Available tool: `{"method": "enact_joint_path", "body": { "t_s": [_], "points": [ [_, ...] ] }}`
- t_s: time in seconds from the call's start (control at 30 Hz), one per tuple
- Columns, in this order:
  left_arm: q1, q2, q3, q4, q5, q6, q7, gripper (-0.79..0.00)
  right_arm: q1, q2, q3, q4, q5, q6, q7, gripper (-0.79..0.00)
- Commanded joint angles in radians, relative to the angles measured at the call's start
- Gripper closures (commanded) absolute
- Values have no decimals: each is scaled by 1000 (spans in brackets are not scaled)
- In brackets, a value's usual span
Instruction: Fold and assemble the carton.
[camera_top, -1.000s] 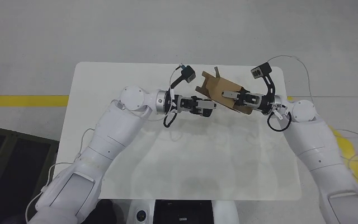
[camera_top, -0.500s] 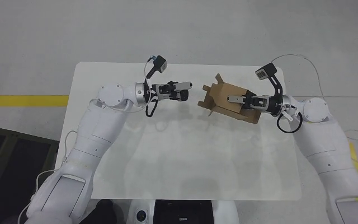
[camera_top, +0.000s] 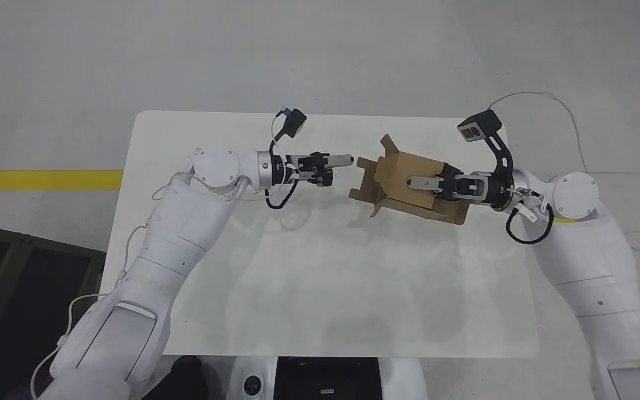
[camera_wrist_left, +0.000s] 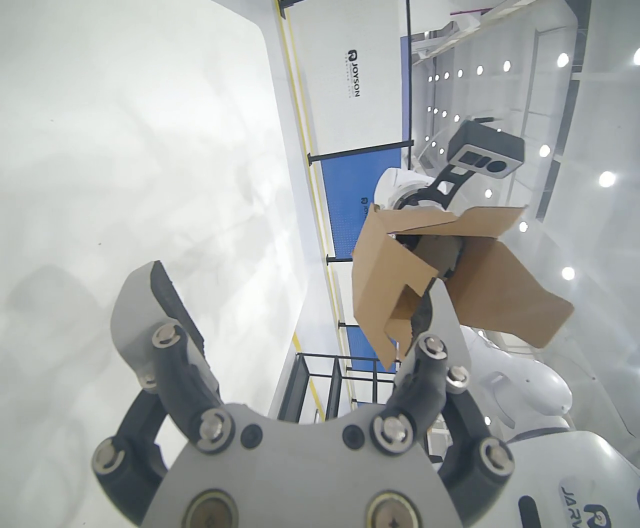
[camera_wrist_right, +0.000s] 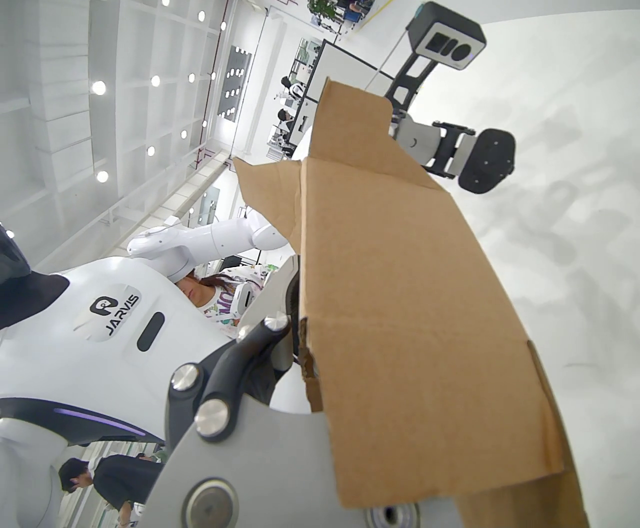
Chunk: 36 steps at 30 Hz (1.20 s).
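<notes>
We hold the carton (camera_top: 392, 172) above the counter (camera_top: 300, 290) with our right pincer (camera_top: 420, 184) clamped on one wall, its loose flaps facing our left pincer (camera_top: 343, 160), which hangs spread open just beside them, likely to fold them.

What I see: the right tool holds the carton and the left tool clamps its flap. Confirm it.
Wrong. The right tool holds the carton, but the left tool is open and clear of it, as the left wrist view shows.
</notes>
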Motion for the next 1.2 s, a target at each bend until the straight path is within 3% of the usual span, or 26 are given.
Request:
{"method": "enact_joint_path", "body": {
  "t_s": [0.0,0.47,1.17],
  "points": [
    [-2,-2,9,2,11,4,2,-785,0,1,0,-3,6,-1,-1,0],
    [-9,-12,62,-38,52,6,-35,-785,20,-5,-19,12,34,-19,-19,0],
    [-6,-8,60,-84,44,-3,-62,-785,41,-21,-62,42,35,-32,-32,0]
  ]
}}
